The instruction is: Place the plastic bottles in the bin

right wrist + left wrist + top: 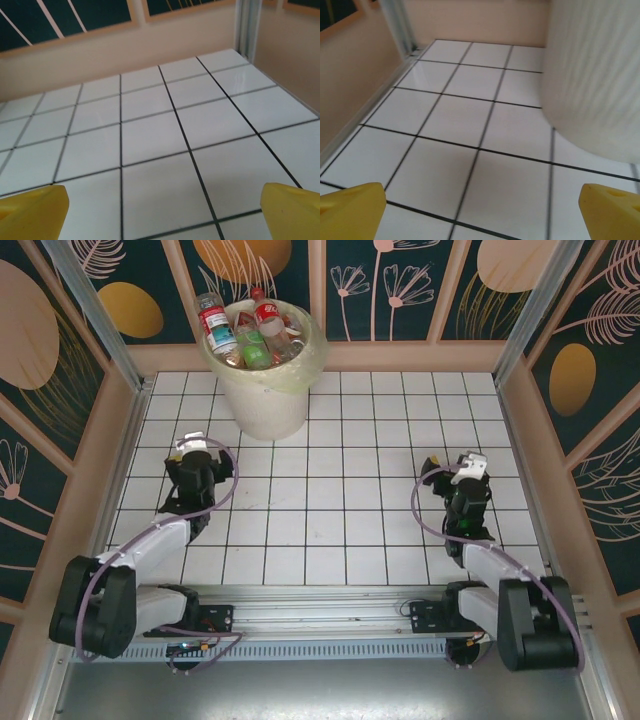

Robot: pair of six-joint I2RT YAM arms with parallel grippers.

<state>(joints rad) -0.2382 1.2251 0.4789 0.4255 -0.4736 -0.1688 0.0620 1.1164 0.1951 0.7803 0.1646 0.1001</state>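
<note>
Currently, the plastic bottles (252, 328) are seen heaped inside the bin (262, 400), which stands upright on the white tiled surface (350, 490), close against the back wall (400, 355). The heap rises above the bin's rim. Red, green and white labels and coloured caps can be made out among the clear bodies, though an exact count cannot be made. A pale yellow liner bag (312, 358) is folded over the rim of the bin.

The left tool (195, 452) is held on the near side of the bin, slightly to its left, close to it but not touching it. In the left wrist view its yellow fingers (350, 212) are spread wide apart, with tile and black grout lines seen between them, so nothing is clamped. In that same view the pale, faintly ribbed side of the bin (595, 75) is seen just ahead and to the right.

The right tool (463, 468) is held well to the right of the bin, nearer to the arm bases than the bin is, and well apart from it. In the right wrist view its yellow fingers (30, 212) are likewise spread wide, and only tile is seen in the gap, so nothing is gripped here either. Beyond this tool, away from the bin, a peach wall base with dark panels (75, 20) above it is seen.
</note>
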